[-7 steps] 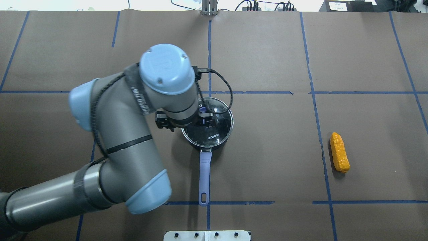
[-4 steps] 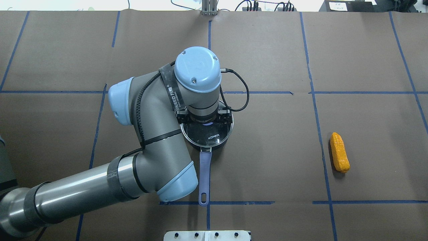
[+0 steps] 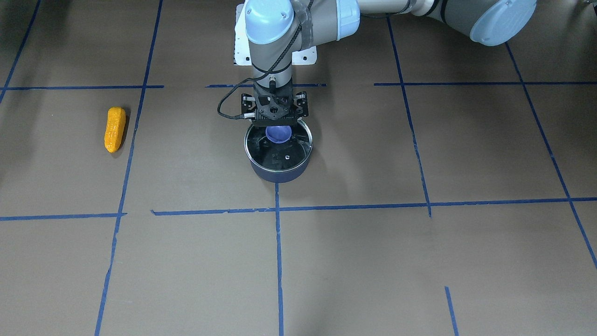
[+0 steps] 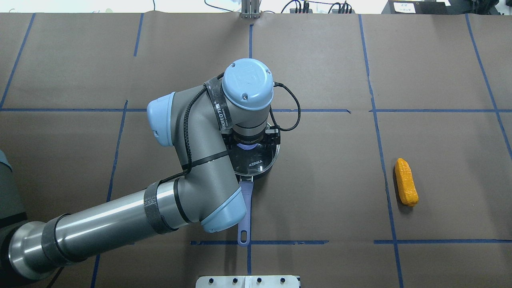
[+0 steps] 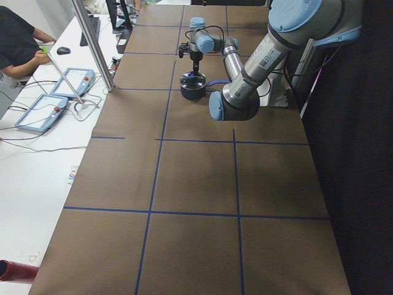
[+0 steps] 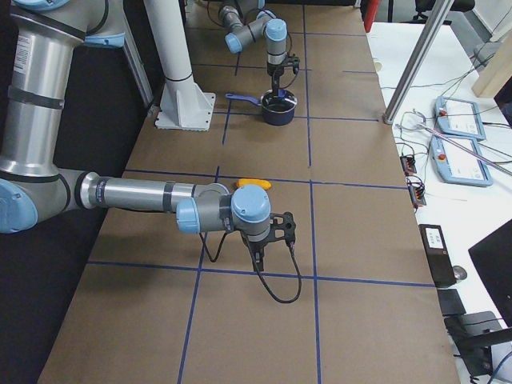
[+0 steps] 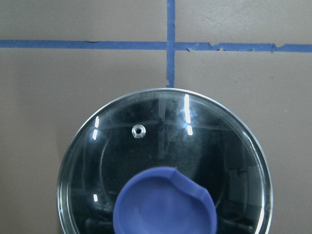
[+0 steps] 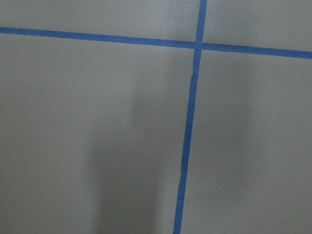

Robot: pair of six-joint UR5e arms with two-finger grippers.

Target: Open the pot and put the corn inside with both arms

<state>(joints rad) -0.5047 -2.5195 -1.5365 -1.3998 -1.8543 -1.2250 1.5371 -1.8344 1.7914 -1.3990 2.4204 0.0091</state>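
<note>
Left tool (image 3: pixel 275 122) hangs with jaws spread just above the blue knob (image 3: pixel 278 134) of the glass lid (image 3: pixel 287 156), as we see from the front. The lid sits on the pot (image 3: pixel 279 175), and the corn (image 3: pixel 114 129) lies well apart on the bench (image 3: pixel 373 261). Overhead, we see the pot's handle (image 4: pixel 244 216) pointing toward the robot. From the right side, the right tool (image 6: pixel 285 227) hovers near the corn; we cannot tell whether its jaws are open or closed.

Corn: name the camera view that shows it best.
Overhead exterior: the corn lies whole, unobstructed, kernel texture visible. Front-facing shows it whole but smaller. Exterior right shows it partly behind the right arm. The wrist views miss it.
</note>
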